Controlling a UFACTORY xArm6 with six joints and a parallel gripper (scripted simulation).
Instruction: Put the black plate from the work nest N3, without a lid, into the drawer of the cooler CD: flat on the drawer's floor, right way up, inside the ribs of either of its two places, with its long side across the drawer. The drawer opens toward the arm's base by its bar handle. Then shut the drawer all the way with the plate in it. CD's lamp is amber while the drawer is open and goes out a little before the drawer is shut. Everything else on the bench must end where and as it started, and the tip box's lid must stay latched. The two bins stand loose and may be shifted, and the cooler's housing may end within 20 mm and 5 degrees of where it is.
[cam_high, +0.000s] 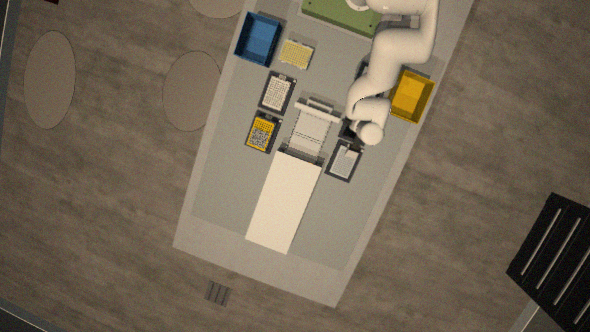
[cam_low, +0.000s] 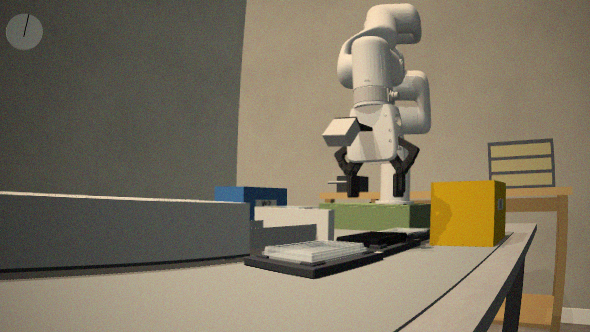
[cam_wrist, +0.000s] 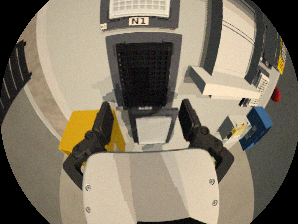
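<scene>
Drawer: the pale open drawer (cam_high: 310, 131) (cam_wrist: 234, 37) reaches out from the long white-topped cooler (cam_high: 284, 202) (cam_low: 125, 230), its floor showing thin dark lines.
Black plate: the black rectangular gridded plate (cam_low: 372, 238) (cam_wrist: 144, 75) lies in its dark frame-like nest (cam_wrist: 114, 65), left of the drawer.
End effector: the black two-fingered end effector (cam_low: 375, 187) (cam_wrist: 145, 108) is released, fingers spread, raised above the table (cam_high: 225, 190) (cam_low: 175, 305) left of the drawer.
N1: a clear, pale gridded plate (cam_high: 344, 162) (cam_low: 315, 251) (cam_wrist: 140, 7) occupies this nest, also left of the drawer.
Right-hand nests: right of the drawer, one holds a white gridded plate (cam_high: 276, 93), the other a yellow-and-grey gridded box (cam_high: 261, 134).
Bins: the yellow open-topped bin (cam_high: 411, 96) (cam_low: 465, 212) (cam_wrist: 80, 130) stands left of the drawer, the blue one (cam_high: 258, 39) (cam_low: 265, 195) (cam_wrist: 259, 129) right.
</scene>
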